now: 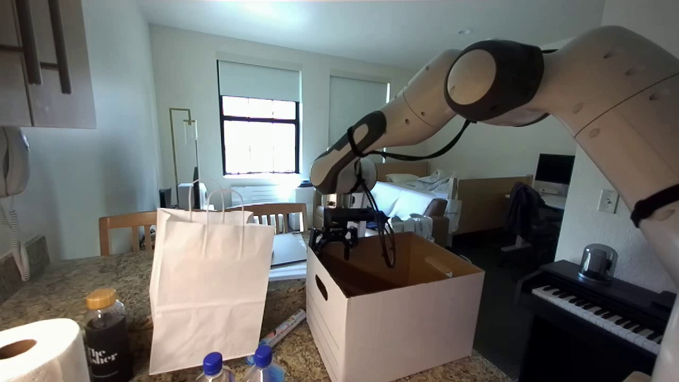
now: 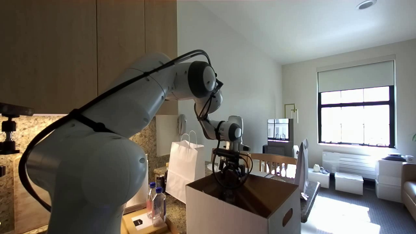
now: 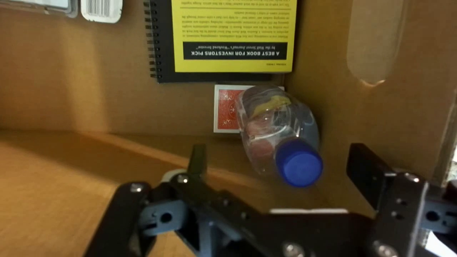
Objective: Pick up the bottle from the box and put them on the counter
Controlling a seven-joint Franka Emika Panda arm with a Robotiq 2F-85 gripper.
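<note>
A clear bottle point(image 3: 264, 132) with a blue cap point(image 3: 299, 162) is inside the box, close to one wall, its cap end toward the wrist camera. My gripper point(image 3: 276, 157) is open; in the wrist view the cap appears between its spread fingers, and neither touches it. In both exterior views the gripper point(image 1: 331, 249) reaches down into the white box point(image 1: 414, 329), whose walls hide the bottle there. The box rests on the speckled counter point(image 1: 289, 345). Two similar bottles stand outside the box, a nearer bottle point(image 2: 159, 206) and a farther bottle point(image 2: 149, 203).
Within the box lie a yellow book point(image 3: 234, 57) on a black spiral notebook point(image 3: 166, 67) and a red card pack point(image 3: 226, 110). Beside the box stand a white paper bag point(image 1: 212, 297), a printed tube point(image 1: 286, 326), a dark lidded jar point(image 1: 107, 345) and a paper roll point(image 1: 50, 355).
</note>
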